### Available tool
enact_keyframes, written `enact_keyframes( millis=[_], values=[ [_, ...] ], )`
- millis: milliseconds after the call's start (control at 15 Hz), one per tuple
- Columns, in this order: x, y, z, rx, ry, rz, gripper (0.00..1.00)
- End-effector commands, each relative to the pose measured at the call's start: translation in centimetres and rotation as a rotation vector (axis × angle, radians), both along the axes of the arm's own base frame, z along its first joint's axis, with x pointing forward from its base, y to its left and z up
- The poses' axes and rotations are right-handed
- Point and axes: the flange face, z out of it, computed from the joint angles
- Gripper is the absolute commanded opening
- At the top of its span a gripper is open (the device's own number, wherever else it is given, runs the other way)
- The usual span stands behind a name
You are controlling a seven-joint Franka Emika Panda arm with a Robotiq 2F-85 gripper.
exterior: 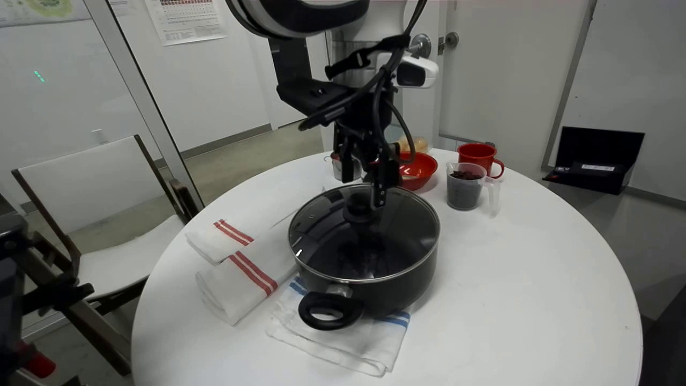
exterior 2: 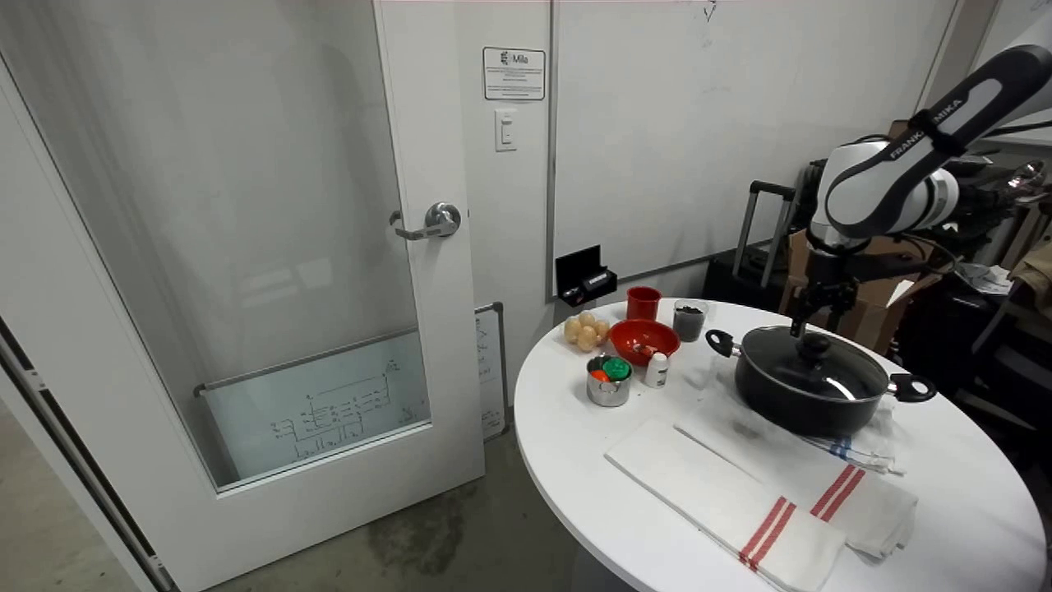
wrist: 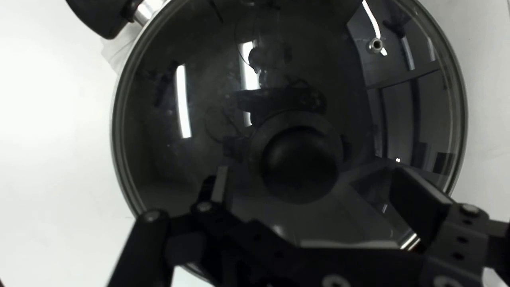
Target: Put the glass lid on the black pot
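Note:
The glass lid (exterior: 321, 236) sits flat on the black pot (exterior: 407, 289), its silver rim lined up with the pot's edge. The lid (exterior 2: 781, 362) and pot (exterior 2: 789, 407) also show in an exterior view. In the wrist view the lid (wrist: 191, 159) fills most of the picture, with its round dark knob (wrist: 301, 163) near the middle. My gripper (wrist: 310, 175) is open, with its fingers apart on either side of the knob and a gap visible to each. It points down just over the lid in both exterior views (exterior: 364, 187) (exterior 2: 815, 321). Nothing is held.
The pot stands on a blue-striped towel (exterior: 343, 348). Red-striped towels (exterior: 241, 284) lie beside it. A red bowl (exterior 2: 645, 339), metal cup (exterior 2: 608, 390), white bottle (exterior 2: 657, 372), measuring cup (exterior: 465, 193), red mug (exterior: 478, 154) and round tan items (exterior 2: 586, 331) stand farther along the round table (exterior: 536, 300).

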Motion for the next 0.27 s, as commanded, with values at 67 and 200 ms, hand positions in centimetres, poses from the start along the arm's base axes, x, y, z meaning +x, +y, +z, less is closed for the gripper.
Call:
enact_keyframes(
  millis=[67,200],
  values=[
    [-0.88,0.71,2.24,0.007,-0.029,-0.004,1.00],
    [-1.03,1.00,2.86,0.005,-0.031,-0.001,1.00]
  ],
)
